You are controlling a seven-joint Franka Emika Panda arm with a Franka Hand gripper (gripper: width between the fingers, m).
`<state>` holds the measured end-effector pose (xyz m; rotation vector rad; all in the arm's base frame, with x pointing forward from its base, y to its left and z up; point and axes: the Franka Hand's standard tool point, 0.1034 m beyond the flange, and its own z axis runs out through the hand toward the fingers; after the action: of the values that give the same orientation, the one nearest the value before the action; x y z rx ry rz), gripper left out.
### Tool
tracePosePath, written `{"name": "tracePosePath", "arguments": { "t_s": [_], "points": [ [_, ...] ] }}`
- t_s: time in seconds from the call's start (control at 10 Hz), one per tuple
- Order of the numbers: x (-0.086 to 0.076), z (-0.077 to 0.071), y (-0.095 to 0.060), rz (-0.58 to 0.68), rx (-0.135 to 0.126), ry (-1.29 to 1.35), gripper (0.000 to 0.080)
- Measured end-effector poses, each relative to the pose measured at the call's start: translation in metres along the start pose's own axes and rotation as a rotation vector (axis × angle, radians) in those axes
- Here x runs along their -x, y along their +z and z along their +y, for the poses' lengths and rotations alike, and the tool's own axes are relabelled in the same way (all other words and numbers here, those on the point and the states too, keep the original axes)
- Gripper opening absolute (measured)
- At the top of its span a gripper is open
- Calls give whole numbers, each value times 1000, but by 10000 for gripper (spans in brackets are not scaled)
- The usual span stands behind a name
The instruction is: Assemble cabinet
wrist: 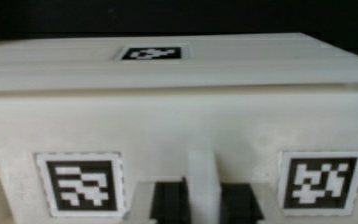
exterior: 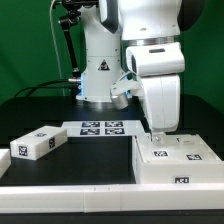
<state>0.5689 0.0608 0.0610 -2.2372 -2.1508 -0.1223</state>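
At the exterior view's right, the gripper (exterior: pixel 155 136) meets the top of the cabinet (exterior: pixel 176 164), where its tips are hidden and contact is unconfirmed. A loose white block (exterior: pixel 36 146) lies well apart at that view's left, and the marker board (exterior: pixel 100 127) lies between them, farther back on the black table (exterior: pixel 95 168). Wrist view: the dark fingers (wrist: pixel 167 200) are narrowly parted with a pale strip between them — whether they clamp it cannot be told.

I count two white cabinet parts on the bench: one small cabinet block (exterior: pixel 33 145) by the edge at the exterior view's left and one larger cabinet body (exterior: pixel 175 165) by the opposite edge. There is one marker board (exterior: pixel 100 128) and one gripper (exterior: pixel 156 133) with two fingers (wrist: pixel 167 203). Up close, three tags (wrist: pixel 151 53) show on the body.
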Motion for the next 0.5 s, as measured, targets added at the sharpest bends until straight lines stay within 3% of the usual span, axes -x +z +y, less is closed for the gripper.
{"name": "tracePosePath", "arguments": {
  "t_s": [0.5],
  "points": [
    [1,11,0,3,3,-5,70]
  ]
}}
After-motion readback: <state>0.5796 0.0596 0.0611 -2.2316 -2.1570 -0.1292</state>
